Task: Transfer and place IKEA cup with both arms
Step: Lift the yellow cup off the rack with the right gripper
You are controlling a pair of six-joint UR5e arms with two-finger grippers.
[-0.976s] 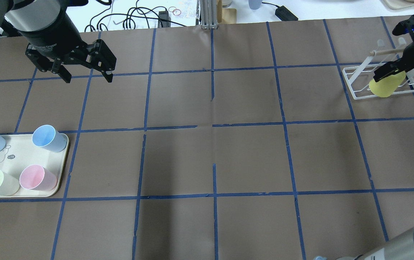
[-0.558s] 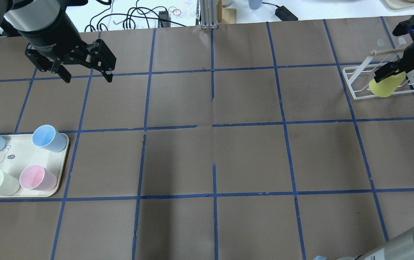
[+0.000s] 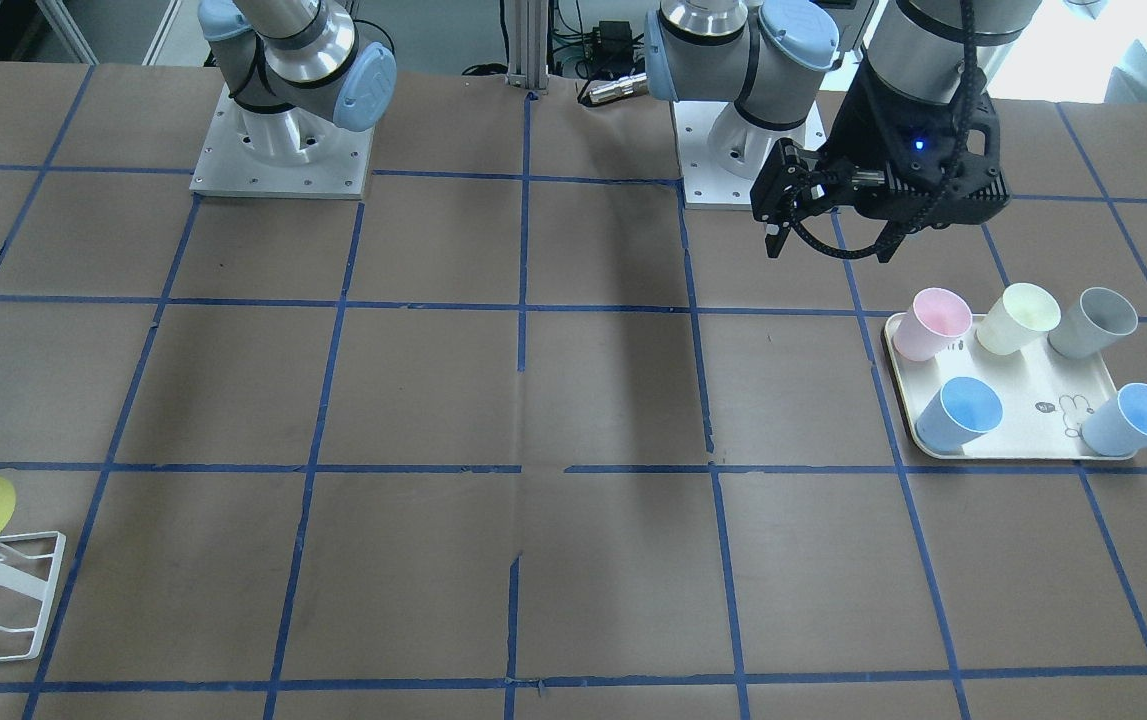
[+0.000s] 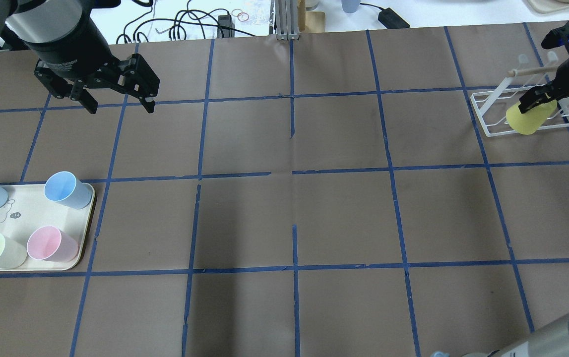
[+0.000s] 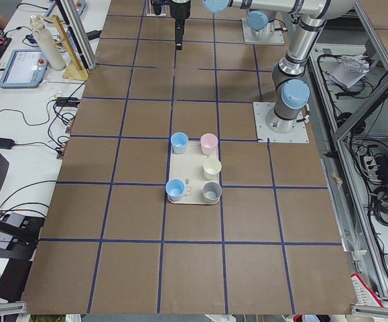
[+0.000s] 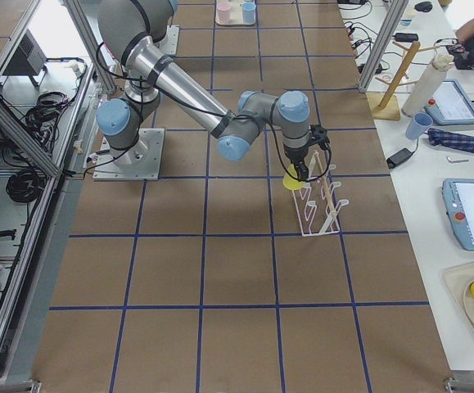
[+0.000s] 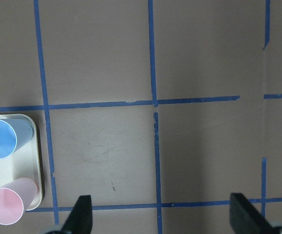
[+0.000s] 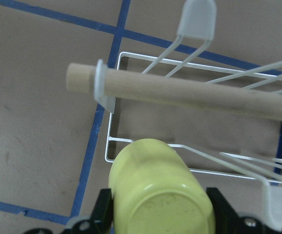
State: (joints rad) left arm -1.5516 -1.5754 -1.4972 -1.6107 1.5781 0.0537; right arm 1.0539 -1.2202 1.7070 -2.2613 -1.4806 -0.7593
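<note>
In the overhead view, your right gripper (image 4: pixel 531 103) at 2 o'clock has closed on the IKEA cup (image 4: pixel 527 121). The cup has barely shifted and leans upside down on the wire rack (image 4: pixel 478 114). Your left gripper (image 4: pixel 121 108) has not moved. It hangs at 10 o'clock with its jaws spread wide and empty, well apart from the tray (image 4: pixel 26 208) of pastel cups at 8 o'clock. From the front, the cup sits at the 8 o'clock edge with one black finger across it. The left wrist view shows only bare table between the spread fingers. In the right wrist view, both fingers press the cup's sides below the wooden dowel (image 8: pixel 189 95). I judge the grip is set and the lift off the rack has not begun.
</note>
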